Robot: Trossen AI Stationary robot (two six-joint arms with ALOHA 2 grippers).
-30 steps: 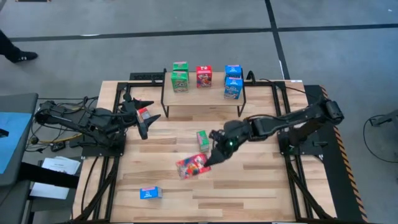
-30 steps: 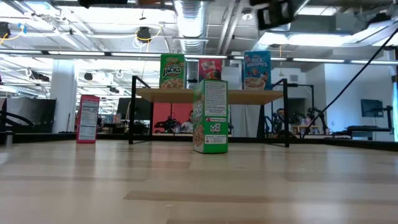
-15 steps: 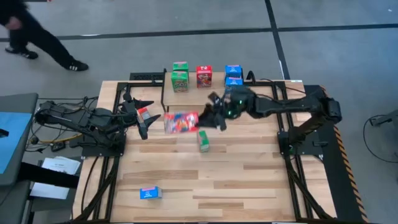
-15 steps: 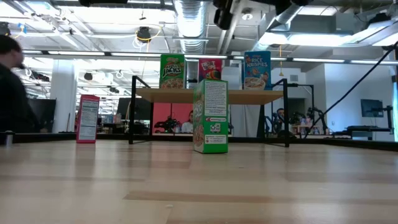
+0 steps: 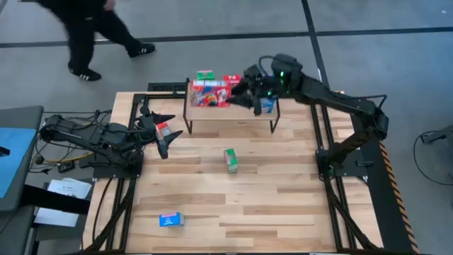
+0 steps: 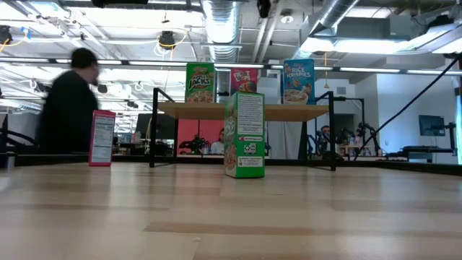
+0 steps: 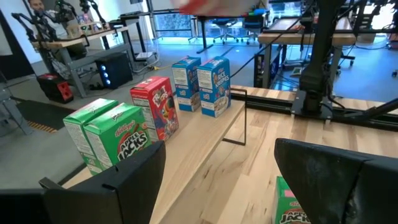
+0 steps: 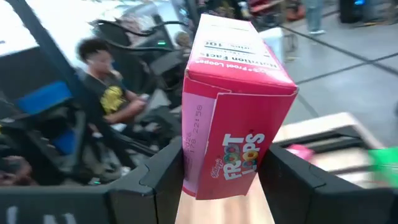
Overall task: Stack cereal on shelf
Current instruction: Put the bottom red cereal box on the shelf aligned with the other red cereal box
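Note:
My right gripper (image 5: pixel 232 93) is shut on a red cereal box (image 5: pixel 210 93) and holds it high over the left part of the shelf (image 5: pixel 226 116). Green (image 6: pixel 200 82), red (image 6: pixel 244 79) and blue (image 6: pixel 298 81) cereal boxes stand upright on the shelf board. A green box (image 5: pixel 231 160) stands on end in the middle of the table. A blue box (image 5: pixel 171 220) lies near the front left. My left gripper (image 5: pixel 167 133) waits open at the table's left, with a small red box (image 6: pixel 102 137) standing on the table beside it. My right gripper pinches the red box between its two fingers (image 8: pixel 163 179) at the box's end nearest the wrist (image 8: pixel 214 177). The fingers reach level from the table's right side. The box sticks out ahead of them, printed front up, lifted clear above the shelf and its boxes.
A person (image 5: pixel 92 28) walks on the floor beyond the table's far edge and shows at the left in the low view (image 6: pixel 68 108). Black shelf legs (image 6: pixel 154 130) stand on the tabletop. Bare wood lies between the green box and the near edge.
My right gripper has risen from the middle of the table and swung toward the far edge with the red box, rolling its wrist, and now holds the box above the shelf. The person has walked along behind the table.

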